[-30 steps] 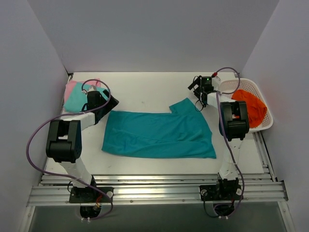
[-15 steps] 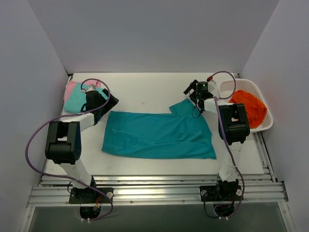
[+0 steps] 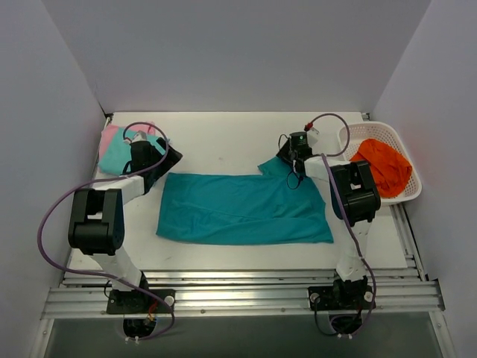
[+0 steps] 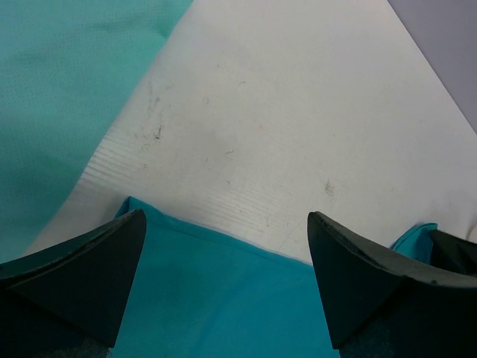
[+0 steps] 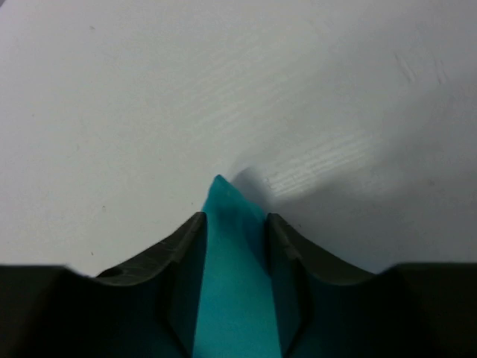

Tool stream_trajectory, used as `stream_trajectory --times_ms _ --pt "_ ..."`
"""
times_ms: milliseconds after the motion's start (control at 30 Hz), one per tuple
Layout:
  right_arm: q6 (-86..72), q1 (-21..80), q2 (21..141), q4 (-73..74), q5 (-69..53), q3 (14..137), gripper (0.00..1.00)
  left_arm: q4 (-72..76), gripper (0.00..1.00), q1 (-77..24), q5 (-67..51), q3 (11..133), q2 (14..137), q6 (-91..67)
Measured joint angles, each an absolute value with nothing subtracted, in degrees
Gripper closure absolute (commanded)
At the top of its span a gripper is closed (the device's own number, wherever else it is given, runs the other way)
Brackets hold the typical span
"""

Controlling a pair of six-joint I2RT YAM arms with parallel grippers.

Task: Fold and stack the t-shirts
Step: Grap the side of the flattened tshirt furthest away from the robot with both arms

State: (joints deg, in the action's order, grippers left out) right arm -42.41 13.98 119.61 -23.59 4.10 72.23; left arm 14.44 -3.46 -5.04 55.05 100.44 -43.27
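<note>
At the far left corner of the tabletop, a pink t-shirt (image 3: 109, 135) is partly covered by an aqua-mint t-shirt (image 3: 115, 158). Just beside them, the left gripper (image 4: 225, 224) is held wide apart over the far left corner of the deep teal t-shirt (image 3: 246, 209), which is spread flat across the middle. Its far right sleeve lies between the closing fingers of the right gripper (image 5: 234, 224). An orange cloth (image 3: 384, 165) is held in a white basket (image 3: 385, 128) at the right edge.
</note>
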Motion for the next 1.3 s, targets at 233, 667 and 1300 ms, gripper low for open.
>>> stream_trajectory --times_ms 233,667,1300 --pt "-42.5 13.74 119.61 -22.26 4.29 70.89 1.0 14.79 0.01 -2.44 -5.26 54.54 100.07 -43.29" --pt "-42.54 13.76 119.33 -23.11 4.27 70.11 1.0 15.33 0.09 -2.39 -5.15 53.89 101.73 -43.13" --pt "-42.57 13.28 116.66 -22.28 4.25 66.96 1.0 13.82 0.17 -3.05 0.86 53.1 104.05 -44.6"
